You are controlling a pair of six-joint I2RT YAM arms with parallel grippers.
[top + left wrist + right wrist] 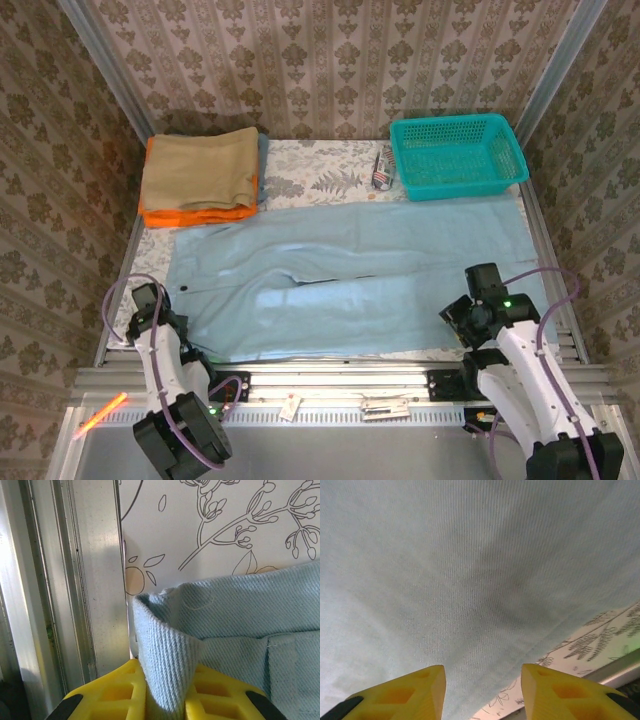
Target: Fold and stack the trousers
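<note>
Two legs of the trousers (pixel 340 285) lie flat across the top view's middle, spread for folding. My left gripper (pixel 165 692) pinches their waist corner, low in its frame, to lift it; my right gripper (pixel 482 690) hovers open over the cloth.

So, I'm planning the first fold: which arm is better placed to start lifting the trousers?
Left, probably. The left gripper pinches a raised ridge of the trousers at a corner of their left end. The right gripper hangs with jaws open above flat cloth, holding nothing.
</note>
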